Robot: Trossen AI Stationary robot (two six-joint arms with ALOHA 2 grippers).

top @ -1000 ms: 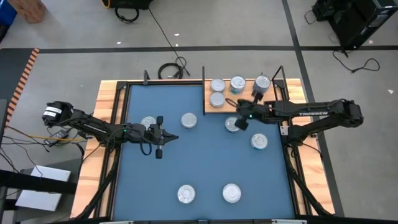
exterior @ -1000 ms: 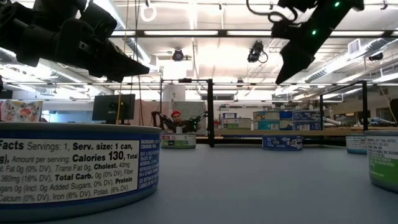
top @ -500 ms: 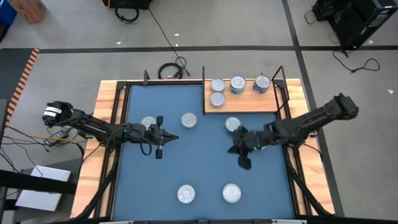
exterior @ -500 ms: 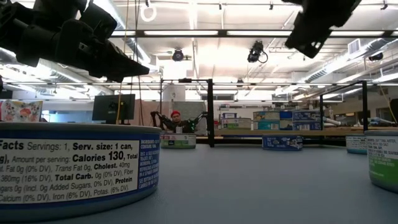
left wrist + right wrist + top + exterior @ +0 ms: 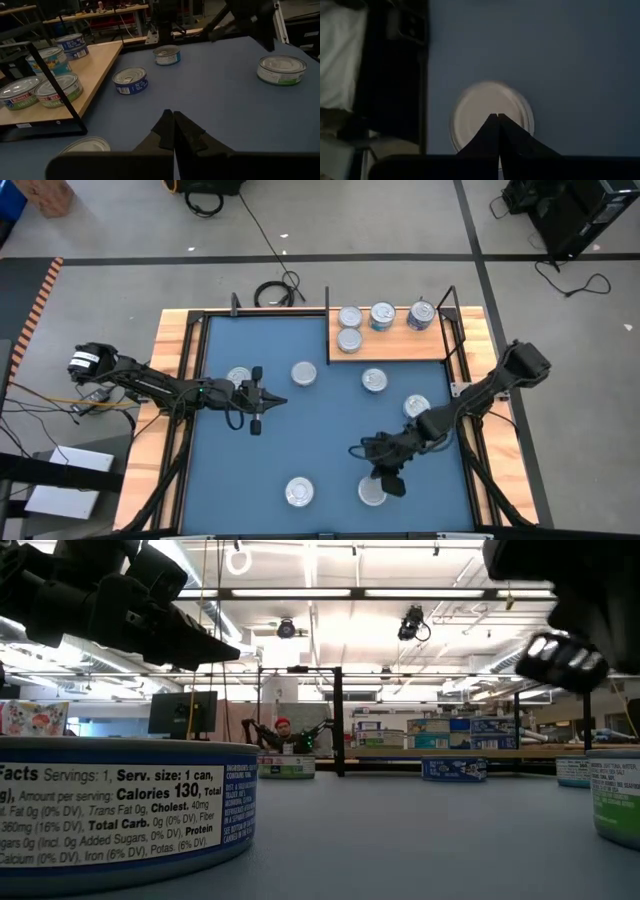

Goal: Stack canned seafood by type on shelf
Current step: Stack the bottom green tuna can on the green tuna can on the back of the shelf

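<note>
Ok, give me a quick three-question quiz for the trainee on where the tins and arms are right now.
1. How many tins sit on the wooden board?
2. True or false: the right pincer is holding a tin.
3. What is the right pincer hovering over? A) a lone tin on the blue mat, far from the board; B) a tin on the board; C) the tin beside the other arm.
Key: 1) Six. 2) False: it is shut and empty. 3) A. The left pincer waits shut over the mat's left part.
</note>
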